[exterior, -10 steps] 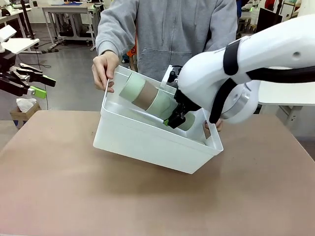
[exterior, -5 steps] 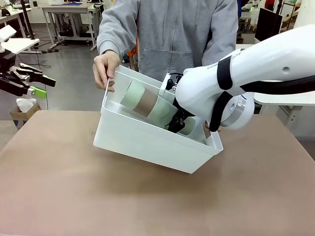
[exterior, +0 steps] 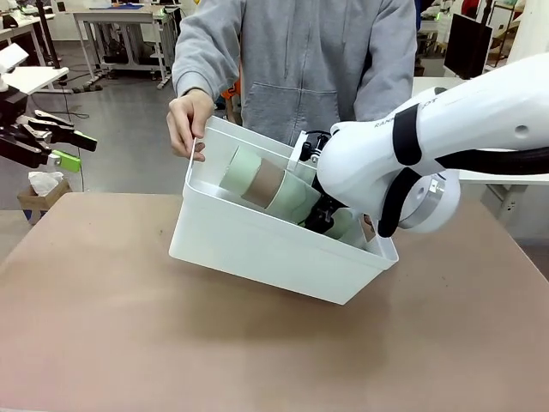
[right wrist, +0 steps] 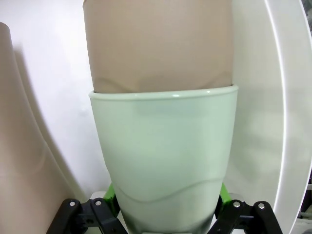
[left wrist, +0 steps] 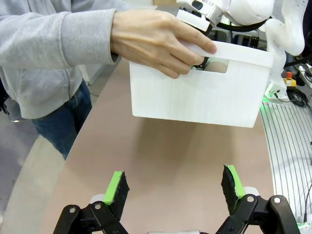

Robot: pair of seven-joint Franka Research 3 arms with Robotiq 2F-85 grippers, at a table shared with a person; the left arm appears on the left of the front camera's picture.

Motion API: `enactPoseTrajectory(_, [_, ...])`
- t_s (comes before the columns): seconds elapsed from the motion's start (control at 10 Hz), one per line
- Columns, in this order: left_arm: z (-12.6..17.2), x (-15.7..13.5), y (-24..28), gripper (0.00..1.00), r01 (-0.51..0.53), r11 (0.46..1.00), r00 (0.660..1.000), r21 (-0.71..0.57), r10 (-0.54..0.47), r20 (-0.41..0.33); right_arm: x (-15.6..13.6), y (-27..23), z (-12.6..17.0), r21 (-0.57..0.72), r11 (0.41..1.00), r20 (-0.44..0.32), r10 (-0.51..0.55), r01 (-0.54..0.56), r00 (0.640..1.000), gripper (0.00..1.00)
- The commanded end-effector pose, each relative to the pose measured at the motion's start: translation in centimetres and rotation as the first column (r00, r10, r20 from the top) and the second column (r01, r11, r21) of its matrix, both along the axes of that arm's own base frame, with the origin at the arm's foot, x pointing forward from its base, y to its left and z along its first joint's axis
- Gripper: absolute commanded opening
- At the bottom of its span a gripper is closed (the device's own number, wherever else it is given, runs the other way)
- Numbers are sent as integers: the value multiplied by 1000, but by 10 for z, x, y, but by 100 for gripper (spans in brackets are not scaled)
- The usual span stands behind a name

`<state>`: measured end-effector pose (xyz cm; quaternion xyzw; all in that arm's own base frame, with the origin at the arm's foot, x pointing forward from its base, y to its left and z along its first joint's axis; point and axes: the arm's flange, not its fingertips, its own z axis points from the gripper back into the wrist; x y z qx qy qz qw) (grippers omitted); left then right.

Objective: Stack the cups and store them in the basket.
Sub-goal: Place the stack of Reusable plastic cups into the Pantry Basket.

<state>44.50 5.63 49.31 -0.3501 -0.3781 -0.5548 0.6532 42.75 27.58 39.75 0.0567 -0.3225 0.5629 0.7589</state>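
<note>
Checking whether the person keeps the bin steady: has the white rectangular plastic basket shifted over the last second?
Yes. The white rectangular plastic basket has moved slightly toward picture right in the air above the brown table in the front view, still tilted.

My work surface is a flat tabletop with a matte pinkish-brown top (exterior: pixel 129 335), stretching from my near edge to the far side. Across it stands a person in a light grey hooded sweatshirt (exterior: pixel 300 60) with a front pocket, and blue jeans (left wrist: pixel 61 124) below. Beyond the far left edge, a small brown cardboard box (exterior: pixel 39 196) with crumpled white paper sits on the grey floor. Farther back on the left are white workbenches with light grey legs (exterior: pixel 120 26).
</note>
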Motion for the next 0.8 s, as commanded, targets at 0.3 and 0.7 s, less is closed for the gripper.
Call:
enactPoseTrajectory(0.3, [2, -2, 0, 100, 8, 1000, 1000, 6, -8, 1, -6, -9, 9, 49, 999, -4, 3, -3, 1000, 84])
enactPoseTrajectory(0.7, [2, -2, 0, 100, 8, 1000, 1000, 6, -8, 1, 6, -12, 5, 77, 997, -17, 31, -29, 999, 100])
